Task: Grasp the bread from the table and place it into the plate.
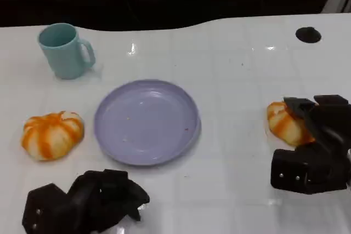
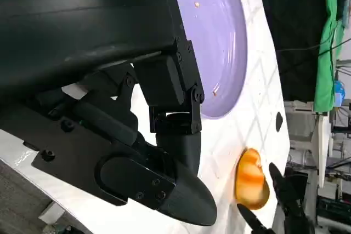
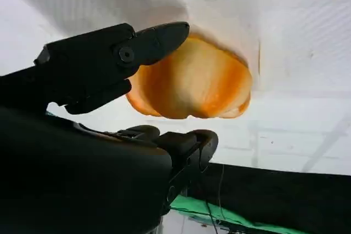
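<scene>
The white surface (image 1: 236, 97) carries 2 orange-striped bread rolls, a lavender plate (image 1: 147, 121) near the middle, and a teal mug (image 1: 64, 50) at the far left. A small black round mark (image 1: 308, 34) sits near the far right edge.

The right bread (image 1: 285, 123) lies on the surface at the right, well apart from the plate. The right hand (image 1: 313, 146) is at this roll: in the head view its black fingers (image 1: 307, 108) reach over the roll's right side and cover part of it. In the right wrist view, 1 finger lies across one side of the roll (image 3: 192, 80) and others curl beside the opposite side, so the fingers are spread around the bread; whether they press on it cannot be told.

The left bread (image 1: 52, 134) rests on the surface just left of the plate, not touching it. The left hand (image 1: 88, 201) sits near the front edge, below the plate and apart from that roll. Its fingers (image 2: 175, 113) are curled in and hold nothing.

The plate holds only a few crumbs.
</scene>
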Controlling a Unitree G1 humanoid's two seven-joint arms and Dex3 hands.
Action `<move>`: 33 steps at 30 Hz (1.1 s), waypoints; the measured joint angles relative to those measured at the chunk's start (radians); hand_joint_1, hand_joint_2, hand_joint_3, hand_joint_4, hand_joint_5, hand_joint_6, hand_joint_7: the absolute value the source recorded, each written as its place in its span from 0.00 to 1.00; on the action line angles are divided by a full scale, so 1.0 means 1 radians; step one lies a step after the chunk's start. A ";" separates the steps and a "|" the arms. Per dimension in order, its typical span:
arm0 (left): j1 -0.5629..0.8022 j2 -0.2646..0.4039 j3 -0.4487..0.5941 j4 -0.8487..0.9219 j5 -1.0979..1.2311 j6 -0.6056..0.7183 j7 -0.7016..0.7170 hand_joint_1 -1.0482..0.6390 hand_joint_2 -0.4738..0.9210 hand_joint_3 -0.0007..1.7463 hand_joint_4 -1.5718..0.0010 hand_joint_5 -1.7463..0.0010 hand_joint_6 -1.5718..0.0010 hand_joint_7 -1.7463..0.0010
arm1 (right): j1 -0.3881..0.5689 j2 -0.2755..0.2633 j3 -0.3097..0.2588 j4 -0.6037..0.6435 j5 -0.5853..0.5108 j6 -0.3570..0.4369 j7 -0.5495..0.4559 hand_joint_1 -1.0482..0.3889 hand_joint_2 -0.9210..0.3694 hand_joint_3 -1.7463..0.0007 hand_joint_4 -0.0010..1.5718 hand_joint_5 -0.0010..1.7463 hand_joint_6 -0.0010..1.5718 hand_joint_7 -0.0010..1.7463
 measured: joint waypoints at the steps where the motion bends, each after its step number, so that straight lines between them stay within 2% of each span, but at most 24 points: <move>1: 0.000 0.000 -0.001 -0.001 0.001 0.000 0.000 0.00 0.94 0.01 0.43 0.14 0.12 0.65 | -0.008 0.002 0.001 0.016 0.006 -0.004 -0.005 0.57 0.03 1.00 0.60 0.07 0.52 0.03; 2: 0.001 0.000 -0.001 -0.002 0.001 0.000 0.001 0.00 0.94 0.00 0.42 0.14 0.12 0.65 | -0.014 0.004 0.001 0.028 0.020 -0.007 -0.016 0.60 0.03 1.00 0.73 0.09 0.63 0.05; 3: 0.001 0.000 -0.001 -0.003 0.002 0.001 0.002 0.00 0.94 0.00 0.42 0.14 0.12 0.65 | -0.018 0.010 -0.004 0.041 0.032 -0.014 -0.034 0.61 0.02 1.00 0.74 0.20 0.70 0.05; 5: 0.002 0.000 -0.002 -0.004 0.002 0.001 0.004 0.00 0.93 0.00 0.42 0.14 0.12 0.65 | -0.030 0.022 -0.014 0.070 0.059 -0.035 -0.084 0.64 0.02 1.00 0.63 0.65 0.78 0.03; 6: 0.002 -0.001 -0.002 -0.004 0.002 0.001 0.004 0.00 0.93 0.00 0.42 0.14 0.12 0.65 | -0.036 0.023 -0.015 0.082 0.064 -0.048 -0.105 0.64 0.02 1.00 0.62 0.78 0.80 0.03; 8: 0.003 -0.001 -0.002 -0.005 0.002 0.001 0.004 0.00 0.94 0.00 0.42 0.14 0.12 0.65 | -0.046 0.023 -0.013 0.107 0.065 -0.072 -0.145 0.65 0.03 1.00 0.57 0.95 0.85 0.04; 12: 0.003 -0.001 -0.003 -0.005 0.002 0.001 0.004 0.00 0.94 0.00 0.42 0.14 0.12 0.64 | -0.059 0.023 0.002 0.156 0.063 -0.113 -0.212 0.66 0.02 1.00 0.54 1.00 0.89 0.06; 13: 0.003 -0.001 -0.004 -0.005 0.002 0.001 0.004 0.00 0.94 0.00 0.42 0.14 0.12 0.64 | -0.062 0.023 0.006 0.168 0.063 -0.119 -0.221 0.65 0.02 1.00 0.54 0.99 0.85 0.04; 19: 0.004 -0.001 -0.005 -0.007 0.002 0.002 0.004 0.00 0.93 0.00 0.43 0.14 0.12 0.64 | -0.080 0.024 0.015 0.207 0.077 -0.130 -0.248 0.66 0.02 1.00 0.54 1.00 0.87 0.05; 20: 0.004 -0.001 -0.006 -0.008 0.002 0.002 0.004 0.00 0.93 0.00 0.43 0.14 0.12 0.64 | -0.081 0.025 0.016 0.210 0.079 -0.132 -0.255 0.66 0.02 1.00 0.53 1.00 0.77 0.27; 21: 0.004 -0.001 -0.006 -0.008 0.002 0.002 0.004 0.00 0.93 0.00 0.42 0.14 0.12 0.64 | -0.081 0.026 0.016 0.211 0.081 -0.133 -0.264 0.66 0.02 0.99 0.53 1.00 0.62 0.54; 22: 0.004 -0.001 -0.006 -0.008 0.002 0.002 0.004 0.00 0.93 0.00 0.42 0.14 0.12 0.64 | -0.081 0.027 0.016 0.213 0.081 -0.133 -0.272 0.68 0.02 0.99 0.54 1.00 0.53 0.73; 23: 0.004 -0.001 -0.006 -0.008 0.002 0.002 0.004 0.00 0.93 0.00 0.42 0.14 0.12 0.64 | -0.081 0.028 0.016 0.215 0.083 -0.138 -0.286 0.68 0.02 0.99 0.55 1.00 0.46 0.88; 26: 0.004 -0.001 -0.006 -0.008 0.002 0.002 0.004 0.00 0.93 0.00 0.42 0.14 0.12 0.64 | -0.080 0.031 0.014 0.221 0.098 -0.170 -0.336 0.70 0.02 0.99 0.56 1.00 0.43 0.98; 31: 0.004 -0.004 -0.006 -0.008 0.002 0.002 0.004 0.00 0.93 0.00 0.43 0.14 0.12 0.64 | -0.078 0.051 0.009 0.212 0.117 -0.226 -0.408 0.74 0.03 0.99 0.58 1.00 0.45 1.00; 32: 0.004 -0.005 -0.006 -0.008 0.002 0.002 0.004 0.00 0.93 0.00 0.43 0.14 0.12 0.64 | -0.078 0.055 0.008 0.206 0.118 -0.230 -0.413 0.74 0.07 0.89 0.59 1.00 0.47 0.97; 33: 0.004 -0.005 -0.007 -0.008 0.002 0.002 0.004 0.00 0.93 0.00 0.43 0.14 0.12 0.65 | -0.074 0.058 0.005 0.195 0.125 -0.235 -0.414 0.73 0.27 0.58 0.59 1.00 0.49 0.95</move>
